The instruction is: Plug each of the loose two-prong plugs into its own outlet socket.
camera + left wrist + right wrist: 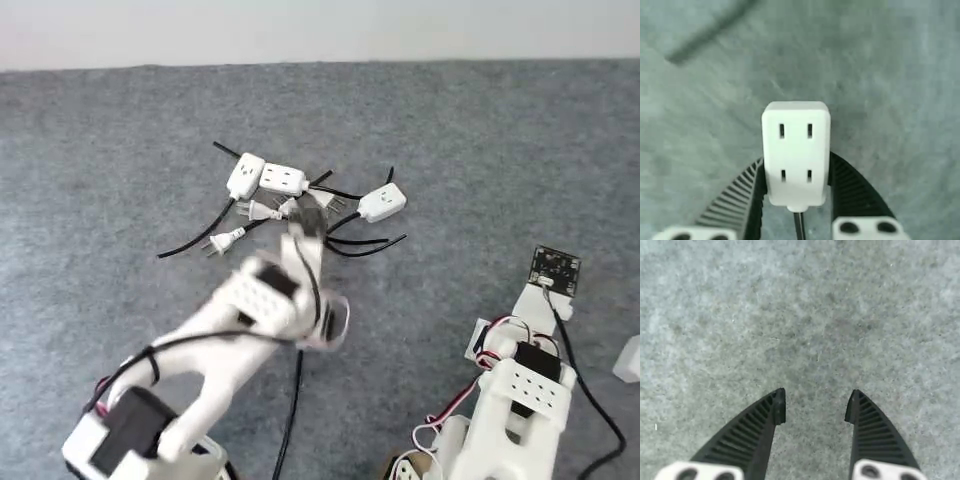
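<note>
"So which step was in hand at that moment?"

"Judging by the wrist view, it was securing a socket, not yet a plug. The left pincer [796, 162] had its fingers closed against the two long sides of a white outlet block [796, 145]. The block's face was turned up toward the camera, with two pairs of slots showing, and its cord ran back between the fingers."

"Was the block raised or lying on the desk [500, 130]?"

"That could not be told. From above, the left arm reached into the tangle of cords at the middle of the desk. One loose plug [228, 240] lay at the near-left end of the tangle, and a second plug [258, 210] lay just beside the arm's tip. Another block [382, 203] sat on the arm's other side."

"And the right pincer [815, 407]?"

"It hung half open over bare desk with nothing between its fingers, well apart from the tangle."

"What did the next move call for?"

"Probably the held block had to be set down and let go first, before a plug was brought to it, prongs first and square to one slot pair. That job needed the block held steady against the push."
</note>
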Tool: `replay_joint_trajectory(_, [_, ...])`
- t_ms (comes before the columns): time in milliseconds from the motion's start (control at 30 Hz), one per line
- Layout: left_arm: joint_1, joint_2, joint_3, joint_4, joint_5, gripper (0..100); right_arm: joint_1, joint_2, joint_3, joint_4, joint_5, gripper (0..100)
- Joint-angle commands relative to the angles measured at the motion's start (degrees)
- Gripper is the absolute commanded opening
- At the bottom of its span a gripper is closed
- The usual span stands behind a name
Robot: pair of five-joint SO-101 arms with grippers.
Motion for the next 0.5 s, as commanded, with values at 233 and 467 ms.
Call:
replay_joint_trajectory(233, [1.58, -7.47, 8.48, -10.37, 13.10, 1, -0.48, -1.27, -0.44, -0.92, 0.62, 20.1])
replay_joint_trajectory(467, [1.85, -7.47, 7.43, -10.37, 9.76, 2, -0.48, -1.27, -0.44, -0.92, 0.70, 20.1])
